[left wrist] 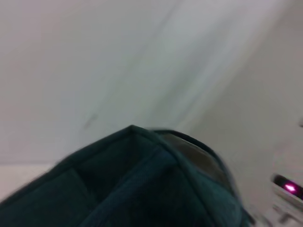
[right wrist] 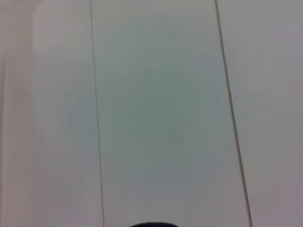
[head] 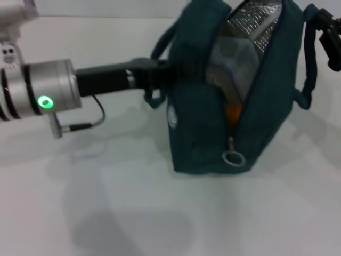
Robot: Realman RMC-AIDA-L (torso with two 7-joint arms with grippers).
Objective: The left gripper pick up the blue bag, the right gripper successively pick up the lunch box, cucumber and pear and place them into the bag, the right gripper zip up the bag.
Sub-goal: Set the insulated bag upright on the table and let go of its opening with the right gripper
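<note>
Bag (head: 202, 128): one, holding one lunch box (head: 234, 61) and one pear (head: 234, 113).

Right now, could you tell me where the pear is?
In the head view, the pear shows orange inside the open blue bag, just above the zipper ring.

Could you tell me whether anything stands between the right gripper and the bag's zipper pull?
Nothing visible does. The right gripper is at the bag's far right corner by a handle, and the ring pull hangs at the low front end of the open zipper. The bag's outer side lies between them, clear. The left gripper holds the opposite side.
</note>
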